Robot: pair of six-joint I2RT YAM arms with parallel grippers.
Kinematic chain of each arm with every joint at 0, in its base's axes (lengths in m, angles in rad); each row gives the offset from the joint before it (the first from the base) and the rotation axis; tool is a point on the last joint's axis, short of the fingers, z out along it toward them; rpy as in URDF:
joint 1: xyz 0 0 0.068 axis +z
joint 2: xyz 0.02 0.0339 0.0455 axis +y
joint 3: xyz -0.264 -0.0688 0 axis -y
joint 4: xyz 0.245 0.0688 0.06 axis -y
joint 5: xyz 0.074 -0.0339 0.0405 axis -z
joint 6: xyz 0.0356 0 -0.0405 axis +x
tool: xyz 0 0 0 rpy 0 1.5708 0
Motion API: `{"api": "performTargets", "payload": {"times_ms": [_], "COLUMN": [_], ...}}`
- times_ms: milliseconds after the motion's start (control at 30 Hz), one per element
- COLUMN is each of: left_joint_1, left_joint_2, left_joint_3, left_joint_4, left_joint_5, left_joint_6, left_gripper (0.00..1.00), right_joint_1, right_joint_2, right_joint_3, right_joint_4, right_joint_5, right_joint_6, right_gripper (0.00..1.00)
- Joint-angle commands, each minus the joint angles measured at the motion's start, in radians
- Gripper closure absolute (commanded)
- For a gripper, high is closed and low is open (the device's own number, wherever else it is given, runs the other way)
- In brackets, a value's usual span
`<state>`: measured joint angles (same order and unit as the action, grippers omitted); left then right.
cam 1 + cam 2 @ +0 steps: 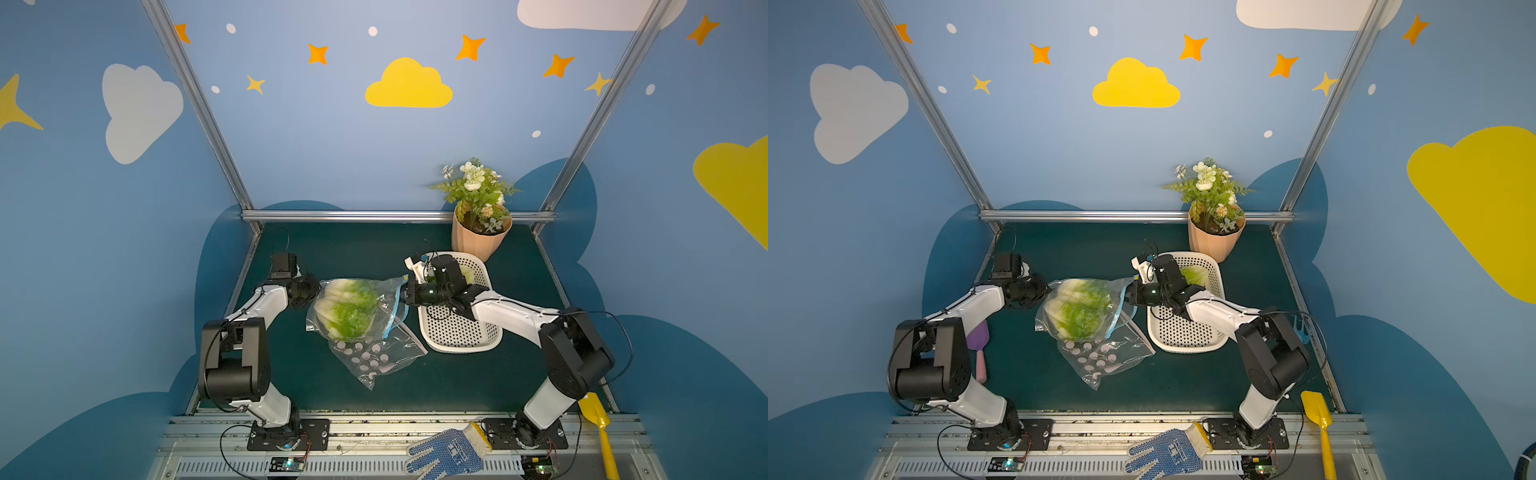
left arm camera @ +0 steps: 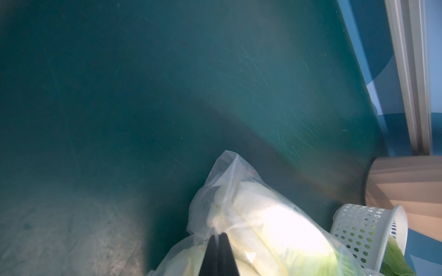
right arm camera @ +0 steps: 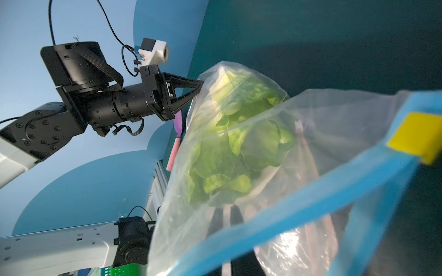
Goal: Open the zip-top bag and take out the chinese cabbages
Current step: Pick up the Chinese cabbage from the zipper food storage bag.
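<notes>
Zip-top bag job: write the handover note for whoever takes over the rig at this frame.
Left gripper: shut on the closed end of the zip-top bag, holding it up.
Right gripper: slightly open, reaching in through the bag's blue zip mouth.
Things: two chinese cabbages seem to be inside the bag; one green head lies in the white basket.
Done: mouth open, one head out.
Left: take out the other heads.

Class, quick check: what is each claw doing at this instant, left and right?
Left claw: closed, pinching the zip-top bag at its end opposite the zip.
Right claw: slightly open, reaching in past the same bag's blue zip edge.
</notes>
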<state>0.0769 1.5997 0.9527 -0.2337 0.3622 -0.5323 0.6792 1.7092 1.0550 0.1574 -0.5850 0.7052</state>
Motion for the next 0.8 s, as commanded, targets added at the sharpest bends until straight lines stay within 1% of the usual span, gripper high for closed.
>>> {"api": "performTargets", "payload": {"times_ms": [0, 67, 233, 367, 633, 667, 767], "left_joint_1": [-0.001, -0.001, -0.001, -0.003, -0.019, -0.018, -0.018], "left_joint_2": [-0.016, -0.021, -0.037, -0.053, -0.11, -0.113, -0.118], "left_joint_3": [-0.024, -0.031, -0.055, -0.09, -0.14, -0.144, -0.156], "left_joint_4": [0.04, 0.048, 0.073, 0.116, 0.143, 0.143, 0.146], "left_joint_5": [0.038, 0.042, 0.05, 0.069, 0.052, 0.048, 0.033], "left_joint_6": [-0.027, -0.033, -0.055, -0.077, -0.089, -0.091, -0.093], "left_gripper": [0.95, 0.95, 0.95, 0.95, 0.95, 0.95, 0.95], "right_joint_1": [0.034, 0.05, 0.085, 0.108, 0.135, 0.136, 0.139], "right_joint_2": [0.032, 0.051, 0.09, 0.12, 0.168, 0.172, 0.181], "right_joint_3": [0.029, 0.035, 0.05, 0.08, 0.089, 0.09, 0.099], "right_joint_4": [0.036, 0.042, 0.067, 0.059, 0.072, 0.066, 0.014], "right_joint_5": [-0.035, -0.045, -0.082, -0.112, -0.118, -0.118, -0.11], "right_joint_6": [0.036, 0.046, 0.066, 0.072, 0.115, 0.121, 0.125], "right_gripper": [0.86, 0.84, 0.73, 0.66, 0.63, 0.63, 0.69]}}
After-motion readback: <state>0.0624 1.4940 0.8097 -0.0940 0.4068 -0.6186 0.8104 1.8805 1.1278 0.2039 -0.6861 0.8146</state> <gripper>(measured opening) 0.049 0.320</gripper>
